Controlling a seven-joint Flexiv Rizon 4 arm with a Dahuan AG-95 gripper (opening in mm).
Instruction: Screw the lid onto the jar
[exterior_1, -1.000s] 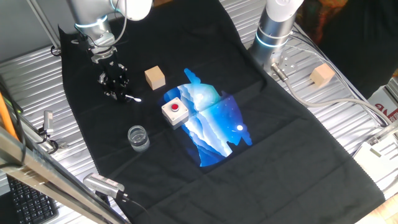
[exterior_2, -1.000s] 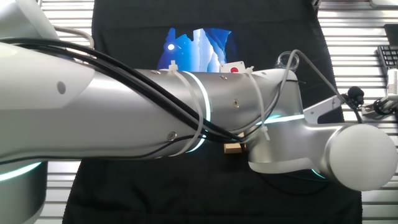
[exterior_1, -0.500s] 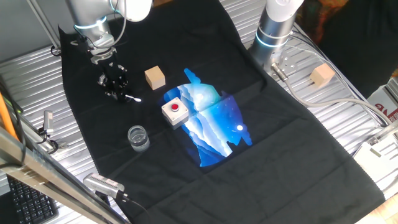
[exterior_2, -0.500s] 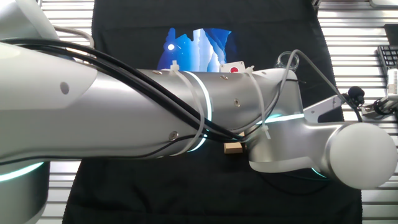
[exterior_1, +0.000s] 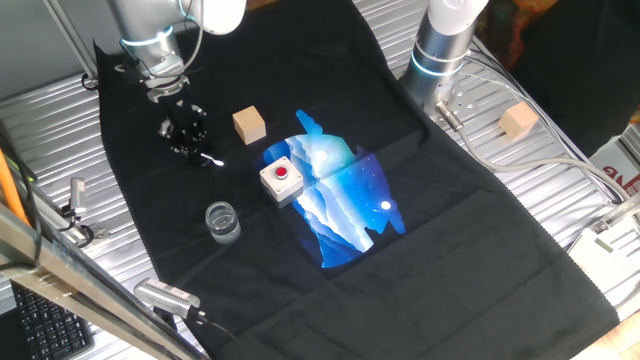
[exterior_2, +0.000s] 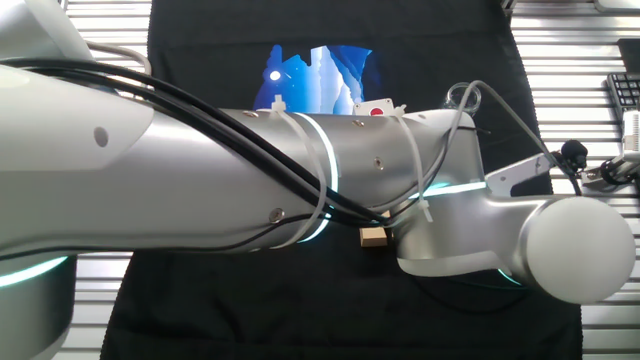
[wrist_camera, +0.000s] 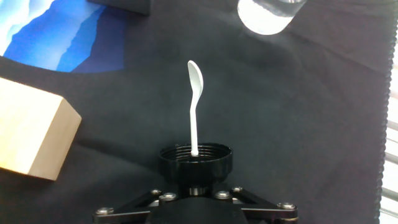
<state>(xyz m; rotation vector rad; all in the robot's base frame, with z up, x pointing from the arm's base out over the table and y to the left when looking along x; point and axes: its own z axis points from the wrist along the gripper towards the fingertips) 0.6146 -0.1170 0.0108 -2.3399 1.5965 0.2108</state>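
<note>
In the hand view the black lid (wrist_camera: 196, 160) sits right at my gripper (wrist_camera: 196, 177), its threaded rim facing the camera, and the jaws look shut on it. Past it a white plastic spoon (wrist_camera: 194, 106) sticks out over the black cloth. The clear jar (wrist_camera: 267, 12) stands at the top edge, right of centre. In one fixed view my gripper (exterior_1: 186, 136) hangs low over the cloth at the back left, and the jar (exterior_1: 222, 221) stands open nearer the front. In the other fixed view the arm hides the gripper and only part of the jar (exterior_2: 462, 97) shows.
A tan wooden cube (exterior_1: 249, 125) sits just right of the gripper and fills the left of the hand view as the cube (wrist_camera: 34, 134). A white box with a red button (exterior_1: 281, 177) stands by the blue print. A second cube (exterior_1: 519, 120) lies on the metal table, beside a second robot base (exterior_1: 443, 45).
</note>
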